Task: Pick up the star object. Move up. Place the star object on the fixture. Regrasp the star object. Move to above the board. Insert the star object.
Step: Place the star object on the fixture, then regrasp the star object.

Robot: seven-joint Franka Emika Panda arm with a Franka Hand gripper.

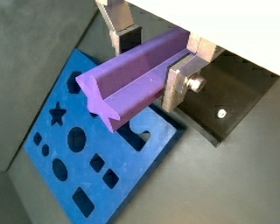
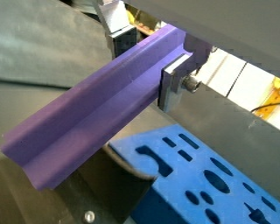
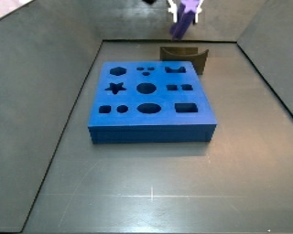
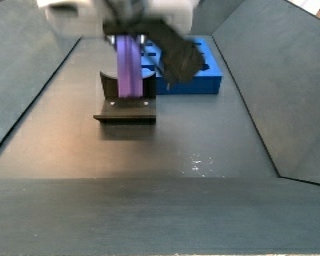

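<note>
My gripper is shut on the star object, a long purple ridged bar, gripping it near one end between the silver fingers. Both wrist views show this; the bar also appears there. In a side view the bar hangs upright from the gripper, just above the dark brown fixture. The blue board lies in front of the fixture; its star hole is at its left side. The fixture lies below the bar.
Grey walls enclose the dark floor on all sides. The fixture's dark base plate lies beside the board's corner.
</note>
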